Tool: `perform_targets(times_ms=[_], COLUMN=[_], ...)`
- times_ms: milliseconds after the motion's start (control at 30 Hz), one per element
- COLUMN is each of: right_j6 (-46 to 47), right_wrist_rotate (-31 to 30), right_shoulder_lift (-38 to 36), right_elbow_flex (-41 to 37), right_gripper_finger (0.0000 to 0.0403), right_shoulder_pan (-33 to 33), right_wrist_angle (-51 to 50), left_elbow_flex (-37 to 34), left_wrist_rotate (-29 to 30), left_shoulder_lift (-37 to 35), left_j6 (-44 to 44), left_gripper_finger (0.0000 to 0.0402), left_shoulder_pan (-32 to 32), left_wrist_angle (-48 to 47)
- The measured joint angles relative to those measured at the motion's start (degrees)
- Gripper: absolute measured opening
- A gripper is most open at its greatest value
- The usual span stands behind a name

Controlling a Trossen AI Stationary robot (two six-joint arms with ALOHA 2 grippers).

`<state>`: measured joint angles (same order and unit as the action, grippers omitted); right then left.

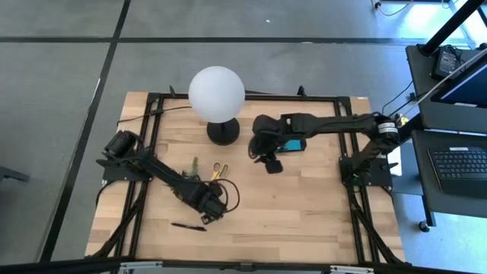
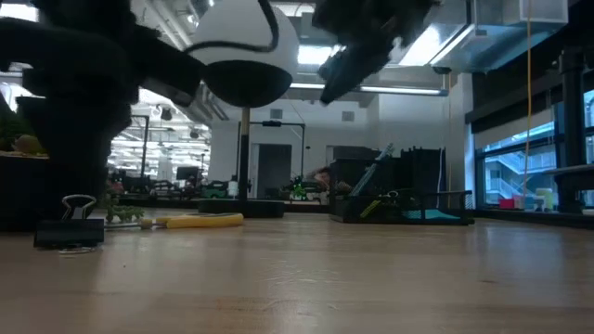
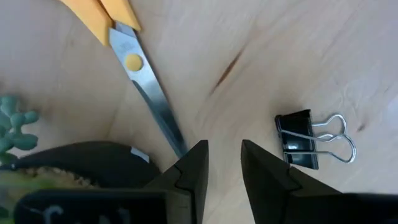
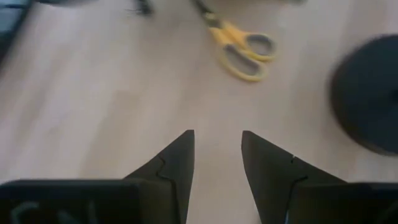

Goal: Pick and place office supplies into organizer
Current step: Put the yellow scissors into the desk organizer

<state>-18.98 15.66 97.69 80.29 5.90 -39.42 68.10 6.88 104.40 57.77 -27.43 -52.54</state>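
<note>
Scissors (image 1: pixel 218 170) on table (image 1: pixel 304 213) in front of lamp (image 1: pixel 218 99); organizer (image 1: pixel 289 144) to lamp's right; pen (image 1: pixel 188 226) near front edge

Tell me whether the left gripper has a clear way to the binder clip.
Probably yes. The left gripper is open and empty, low over bare wood, and the binder clip lies just beside one fingertip with nothing between them. The scissors lie on its other side, out of the way.

The pale wooden table (image 3: pixel 298 56) looks smooth and matt. The yellow plastic-handled scissors (image 3: pixel 146 87) have shiny metal blades. The small black binder clip (image 3: pixel 298 140) has glossy wire handles.
</note>
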Motion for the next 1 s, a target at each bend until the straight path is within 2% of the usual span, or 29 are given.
perform_targets(times_ms=[67,300,500,700,833,1000], right_j6=[0.69,0.94,1.33,7.03,8.15,19.44], right_wrist_rotate=[-3.27,-3.56,-3.8,-3.62,-3.58,-3.5], right_shoulder_lift=[1.23,6.7,8.47,9.25,9.2,9.2], right_elbow_flex=[-0.08,-0.75,-9.9,-18.99,-22.03,-24.21], right_gripper_finger=[0.0136,0.0136,0.0136,0.0136,0.0136,0.0135], right_shoulder_pan=[-0.39,-0.3,1.51,1.83,1.58,0.55], right_wrist_angle=[2.53,13.37,34.03,55.32,57.3,56.86], left_elbow_flex=[0.0,0.0,0.0,0.0,0.0,0.0], left_wrist_rotate=[2.42,11.06,12.61,14.51,14.42,14.18], left_shoulder_lift=[0.0,0.0,0.0,0.0,0.0,0.0], left_j6=[1.11,3.48,4.62,3.16,3.09,2.98], left_gripper_finger=[0.0088,0.0088,0.0088,0.0088,0.0088,0.0088], left_shoulder_pan=[-1.25,-3.36,-3.4,-3.4,-3.4,-3.4], left_wrist_angle=[-0.02,0.0,0.03,0.08,0.26,0.28])
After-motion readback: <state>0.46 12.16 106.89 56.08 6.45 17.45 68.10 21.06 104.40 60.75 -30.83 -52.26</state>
